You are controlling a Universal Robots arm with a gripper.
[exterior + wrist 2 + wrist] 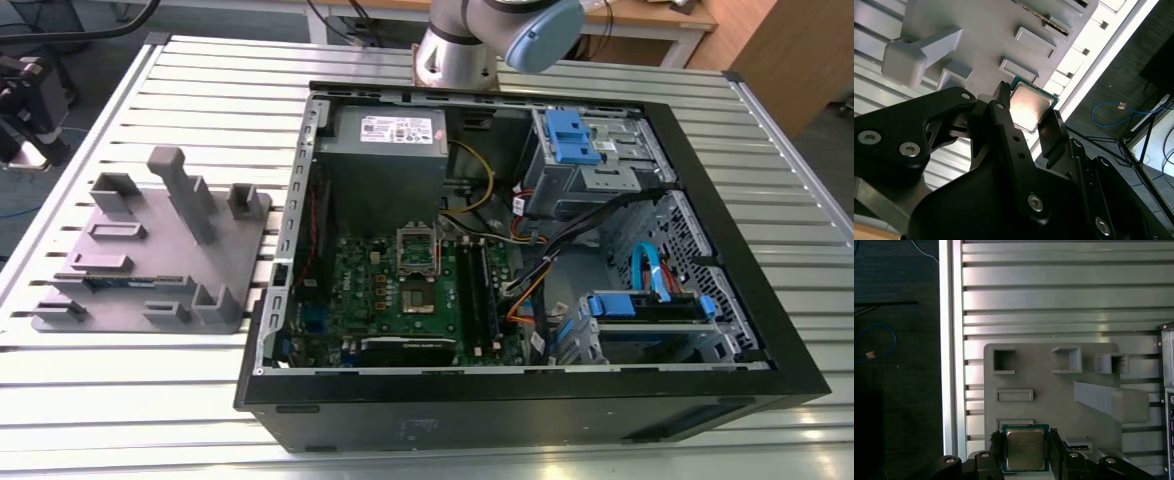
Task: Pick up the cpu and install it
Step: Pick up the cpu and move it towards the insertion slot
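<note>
Pincer (1025, 436): narrow, clamped on cpu (1025, 450) edges.
Lie: cpu dead centre between fingers (997, 447), flat, silver top showing.
Beyond: gray fixture (1044, 405).

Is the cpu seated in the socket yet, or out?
Out. In both wrist views the gripper holds the cpu above the gray fixture, outside the computer case.

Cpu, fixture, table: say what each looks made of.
The cpu: likely a metal lid, pale silvery with a dull sheen, on a green board rim. The fixture: probably plastic, flat matte gray with soft-edged blocks and no glints. The table: seemingly aluminium, pale silvery slats that catch bright reflections.
</note>
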